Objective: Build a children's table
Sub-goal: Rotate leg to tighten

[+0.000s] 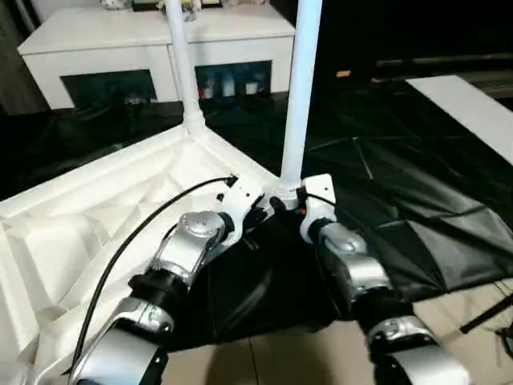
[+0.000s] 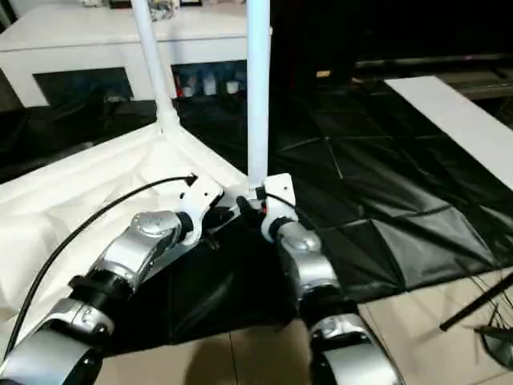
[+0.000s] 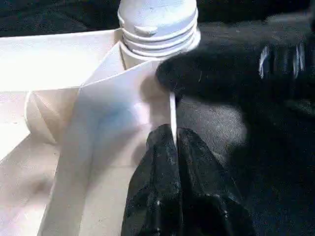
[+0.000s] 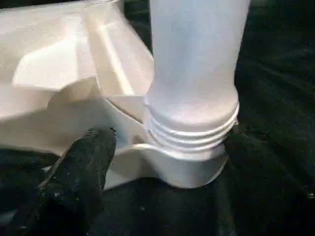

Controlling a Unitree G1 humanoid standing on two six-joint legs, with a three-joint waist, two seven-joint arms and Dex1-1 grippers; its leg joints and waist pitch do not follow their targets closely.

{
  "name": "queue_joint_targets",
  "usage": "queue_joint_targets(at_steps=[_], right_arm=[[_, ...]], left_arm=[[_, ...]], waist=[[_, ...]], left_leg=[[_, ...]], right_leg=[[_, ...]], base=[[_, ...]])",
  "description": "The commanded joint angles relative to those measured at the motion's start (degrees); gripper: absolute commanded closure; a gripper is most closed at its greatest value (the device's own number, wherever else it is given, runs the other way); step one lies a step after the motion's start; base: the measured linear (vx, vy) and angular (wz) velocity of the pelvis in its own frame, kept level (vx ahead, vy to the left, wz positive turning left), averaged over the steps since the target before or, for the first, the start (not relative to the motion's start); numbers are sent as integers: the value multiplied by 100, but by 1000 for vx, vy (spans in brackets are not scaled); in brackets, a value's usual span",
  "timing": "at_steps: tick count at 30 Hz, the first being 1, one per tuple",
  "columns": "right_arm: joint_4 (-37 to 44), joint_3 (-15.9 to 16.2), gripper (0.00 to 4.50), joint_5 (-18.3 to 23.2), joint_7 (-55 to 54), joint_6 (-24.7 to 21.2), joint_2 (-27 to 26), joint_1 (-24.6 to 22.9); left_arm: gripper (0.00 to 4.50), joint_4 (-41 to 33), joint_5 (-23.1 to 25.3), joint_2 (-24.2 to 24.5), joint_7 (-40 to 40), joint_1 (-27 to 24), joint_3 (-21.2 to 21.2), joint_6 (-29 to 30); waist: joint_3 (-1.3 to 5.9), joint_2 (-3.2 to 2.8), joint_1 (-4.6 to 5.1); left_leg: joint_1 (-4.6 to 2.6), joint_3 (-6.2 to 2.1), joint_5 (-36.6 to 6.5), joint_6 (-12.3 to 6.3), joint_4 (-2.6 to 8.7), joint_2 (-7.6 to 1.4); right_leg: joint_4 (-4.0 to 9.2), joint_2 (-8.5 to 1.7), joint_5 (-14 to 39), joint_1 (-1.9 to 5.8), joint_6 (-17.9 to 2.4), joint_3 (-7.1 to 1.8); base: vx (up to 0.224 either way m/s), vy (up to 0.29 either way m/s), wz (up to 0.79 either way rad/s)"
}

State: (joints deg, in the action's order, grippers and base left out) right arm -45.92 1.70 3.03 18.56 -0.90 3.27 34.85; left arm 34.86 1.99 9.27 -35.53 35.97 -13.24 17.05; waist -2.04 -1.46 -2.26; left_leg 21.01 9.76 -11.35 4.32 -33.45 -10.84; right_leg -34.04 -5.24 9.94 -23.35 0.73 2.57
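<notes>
I'm seeing through the right wrist view the near leg point(image 4: 197, 64) sitting threaded in the tabletop point(image 1: 96, 208) corner socket, my right claw point(image 4: 162, 162) spread either side. Left wrist view is showing my left claw point(image 3: 179, 187) pressed together against the tabletop's rim. Tabletop is lying underside-up on the black sheet point(image 1: 385, 176); the cabinet point(image 1: 152, 48) is standing behind.

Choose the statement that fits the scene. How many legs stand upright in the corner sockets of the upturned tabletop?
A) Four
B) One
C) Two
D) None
C: two white legs rise from the tabletop, the near leg at the corner by the grippers, with its thread still showing above the socket, and the far leg at the corner beyond it.
</notes>
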Motion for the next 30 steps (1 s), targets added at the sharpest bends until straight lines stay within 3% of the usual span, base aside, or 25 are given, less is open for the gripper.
queue_joint_targets(at_steps=[1,3,6,7,9,12,16,21,26,27,30], right_arm=[[207,25,66,132,642,44,228,44],[348,116,66,174,1317,36,525,-17],[943,530,66,285,3036,-33,1308,-391],[943,530,66,285,3036,-33,1308,-391],[1153,657,66,347,3534,-44,1564,-525],[1343,754,66,465,4097,-141,1810,-635],[1356,794,66,452,4310,-105,1859,-631],[1287,844,66,378,4261,-47,1767,-550],[1186,932,66,322,4371,-3,1730,-505],[1171,919,94,336,4377,-11,1717,-496],[1115,884,102,379,4417,-24,1658,-469]], left_arm=[[450,-19,-51,206,-632,-311,-209,-81],[450,-155,-78,384,-951,-418,-305,-63],[450,-587,-216,853,-1826,-642,-515,-90],[450,-587,-216,853,-1826,-642,-515,-90],[450,-786,-293,1029,-2178,-717,-568,2],[450,-1235,-547,1309,-2854,-859,-641,104],[450,-1505,-637,1495,-3185,-905,-735,228],[450,-1447,-591,1506,-3150,-864,-715,196],[450,-1527,-594,1531,-3129,-884,-699,273],[450,-1537,-596,1534,-3127,-886,-698,282],[450,-1535,-590,1537,-3120,-890,-693,283]], waist=[[350,43,-44],[349,49,-68],[356,68,-126],[345,71,-131],[337,63,-162],[307,60,-153],[289,45,-133],[294,66,-132],[315,81,-140],[314,79,-141],[321,78,-144]], left_leg=[[-1,15,-738,-485,363,-148],[4,25,-639,-625,350,-148],[-11,21,-533,-775,326,-171],[-11,27,-514,-802,327,-179],[-41,39,-639,-762,329,-188],[-29,31,-951,-621,372,-210],[-43,45,-1099,-506,382,-211],[-39,27,-1100,-382,392,-195],[-35,33,-835,-471,362,-189],[-36,35,-826,-483,360,-188],[-36,38,-749,-528,348,-185]], right_leg=[[304,-235,266,296,-1517,-161],[277,-238,57,322,-1643,-150],[242,-241,-115,344,-1690,-146],[242,-241,-158,336,-1715,-152],[248,-235,40,315,-1776,-148],[273,-240,497,309,-1748,-141],[293,-227,702,268,-1727,-156],[303,-239,840,281,-1626,-164],[263,-240,539,293,-1672,-161],[263,-235,529,289,-1681,-160],[253,-234,441,291,-1710,-157]], base=[[0,0,0],[30,-7,0],[0,0,0],[0,0,0],[0,0,0],[0,0,0],[0,0,0],[0,0,0],[0,0,0],[0,0,0],[0,0,0]])
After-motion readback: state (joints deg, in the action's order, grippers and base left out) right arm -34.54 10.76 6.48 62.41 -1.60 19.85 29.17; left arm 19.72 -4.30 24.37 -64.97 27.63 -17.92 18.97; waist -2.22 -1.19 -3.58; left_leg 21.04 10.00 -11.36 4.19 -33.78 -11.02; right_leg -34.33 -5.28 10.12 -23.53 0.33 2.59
